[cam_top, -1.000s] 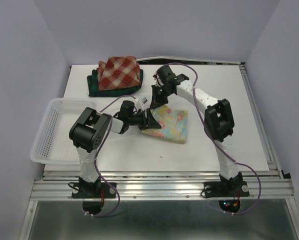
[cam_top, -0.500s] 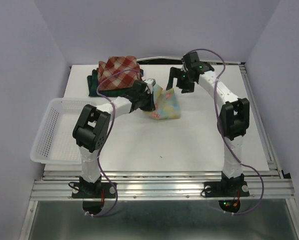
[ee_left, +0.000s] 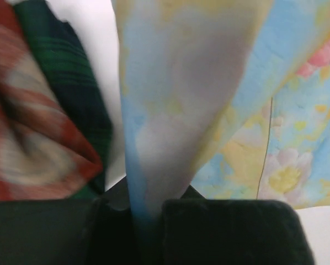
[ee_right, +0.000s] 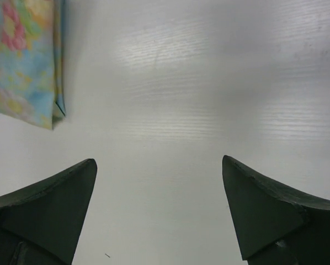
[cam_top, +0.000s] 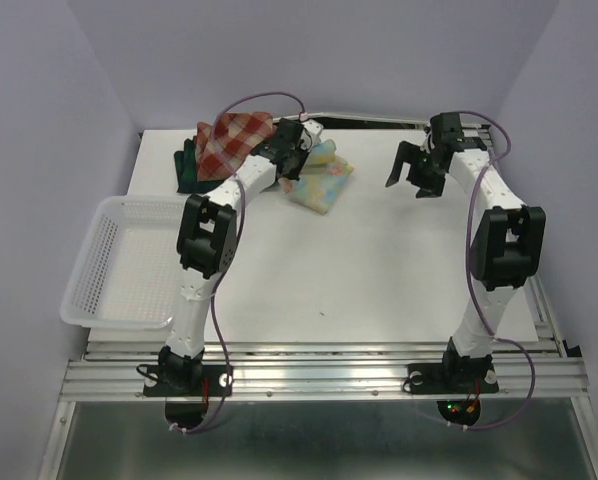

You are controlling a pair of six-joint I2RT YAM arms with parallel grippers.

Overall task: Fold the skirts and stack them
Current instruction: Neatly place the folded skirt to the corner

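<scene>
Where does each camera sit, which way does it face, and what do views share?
Top external: above, behind the bases, looking down on the table; left arm, right arm show.
Left wrist: on that wrist, facing along the left pincer, shut on the pastel skirt.
Right wrist: on that wrist, facing down at the table past the open right pincer.
Shared: the pastel skirt, in all three.

The pastel floral skirt (cam_top: 321, 182) is now just beside the red-and-cream plaid skirt (cam_top: 231, 140), no longer out on the middle of the tabletop (cam_top: 379, 270). The left hand (cam_top: 297, 158) has clamped onto its edge and carried it there. The right hand (cam_top: 409, 182) has let go, spread wide and pulled well away from the plaid skirt.
</scene>
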